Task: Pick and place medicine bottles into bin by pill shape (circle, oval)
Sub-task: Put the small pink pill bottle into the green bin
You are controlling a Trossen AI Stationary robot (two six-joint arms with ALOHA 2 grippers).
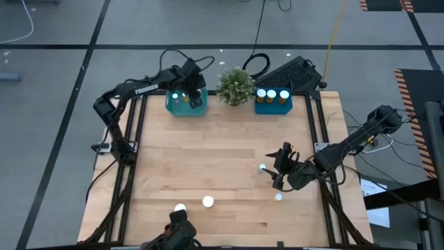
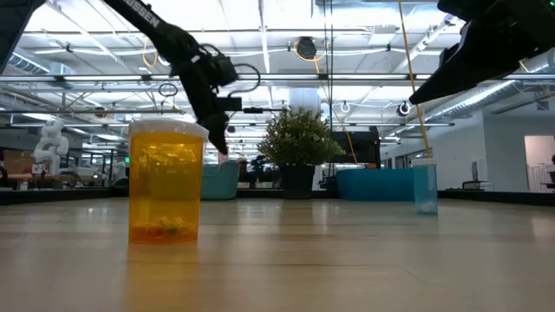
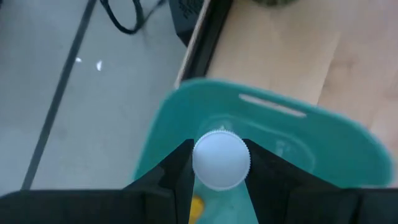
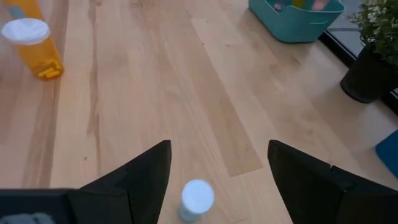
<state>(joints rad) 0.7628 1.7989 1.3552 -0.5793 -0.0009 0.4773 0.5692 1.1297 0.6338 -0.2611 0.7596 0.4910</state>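
Observation:
My left gripper (image 1: 182, 97) hangs over the left teal bin (image 1: 196, 107) at the table's far edge, shut on a white-capped medicine bottle (image 3: 221, 160). My right gripper (image 4: 217, 171) stands open at the table's right, well above a small bottle with a white cap (image 4: 197, 198) and a pale blue body (image 2: 425, 186), which stands upright on the wood; the fingers do not touch it. An amber bottle (image 2: 165, 182) stands near the front edge. Two more white caps (image 1: 208, 201) (image 1: 278, 197) show on the table. My left gripper pinches the bottle between its two fingers at the sides of the round white cap (image 3: 244, 155). The fingers come from above, pointing down. The bottle is lifted clear, cap up, over the inside of the teal bin (image 3: 323, 134); its body is hidden under the cap.
A second, darker blue bin (image 1: 272, 99) with three capped bottles sits at the far right. A green potted plant (image 1: 236, 85) stands between the two bins. The table's middle is bare wood (image 1: 208, 153). Black frame rails (image 1: 316, 132) run along the table's sides.

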